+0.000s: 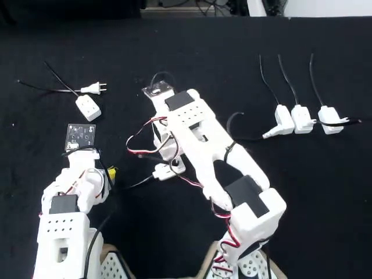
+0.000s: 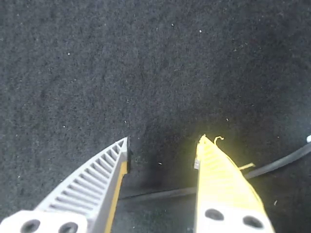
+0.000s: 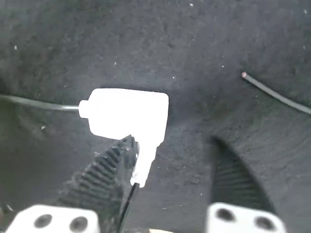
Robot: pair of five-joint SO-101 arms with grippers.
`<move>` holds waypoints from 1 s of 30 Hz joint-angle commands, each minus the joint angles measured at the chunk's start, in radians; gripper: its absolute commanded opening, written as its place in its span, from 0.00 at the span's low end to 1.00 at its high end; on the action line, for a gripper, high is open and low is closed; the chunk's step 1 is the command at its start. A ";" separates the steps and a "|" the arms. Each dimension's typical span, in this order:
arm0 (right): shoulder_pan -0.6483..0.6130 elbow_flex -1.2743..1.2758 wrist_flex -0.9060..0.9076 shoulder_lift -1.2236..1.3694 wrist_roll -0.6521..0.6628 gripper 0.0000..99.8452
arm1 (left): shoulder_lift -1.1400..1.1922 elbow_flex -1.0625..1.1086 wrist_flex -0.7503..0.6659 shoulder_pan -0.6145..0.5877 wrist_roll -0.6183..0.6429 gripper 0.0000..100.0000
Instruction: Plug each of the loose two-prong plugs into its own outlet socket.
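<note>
A loose two-prong plug (image 1: pixel 93 88) lies at the far left beside a white outlet socket (image 1: pixel 88 107). Three more white sockets (image 1: pixel 302 119) sit in a row at the right, each with a black cable. My right gripper (image 3: pixel 170 150) is open, low over a white outlet socket (image 3: pixel 124 119) whose cable runs off sideways; one dark finger (image 3: pixel 104 179) touches its lower edge. That white piece (image 1: pixel 168 170) lies mid-table under the right arm. My left gripper (image 2: pixel 163 141) is open over bare black cloth, with nothing between its fingers.
A black cable (image 2: pixel 282 162) crosses the cloth just behind the left gripper's fingers. Another thin cable end (image 3: pixel 272 92) lies near the right gripper. The right arm (image 1: pixel 203 139) stretches diagonally across the table's middle. Red and black wires loop beside it.
</note>
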 commanded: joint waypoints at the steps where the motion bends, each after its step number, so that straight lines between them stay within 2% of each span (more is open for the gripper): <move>1: -0.014 -0.021 -0.025 -0.084 0.081 0.30 | -0.008 -0.010 -0.020 -0.059 0.003 0.23; 5: -0.017 -0.064 -0.005 -0.176 0.161 0.27 | -0.008 -0.022 -0.021 -0.137 0.008 0.23; 10: -0.054 -0.059 -0.006 -0.305 0.473 0.21 | -0.008 -0.047 -0.021 -0.245 0.055 0.23; 13: -0.081 -0.033 -0.034 -0.318 0.640 0.23 | -0.008 -0.056 -0.023 -0.292 0.106 0.23; 18: -0.097 0.031 -0.097 -0.262 0.845 0.31 | -0.008 -0.070 -0.023 -0.355 0.152 0.23; 21: -0.100 0.065 -0.123 -0.211 0.907 0.35 | -0.008 -0.079 -0.023 -0.369 0.163 0.23; 30: -0.207 0.154 -0.104 -0.124 1.036 0.35 | -0.008 -0.084 -0.023 -0.369 0.163 0.23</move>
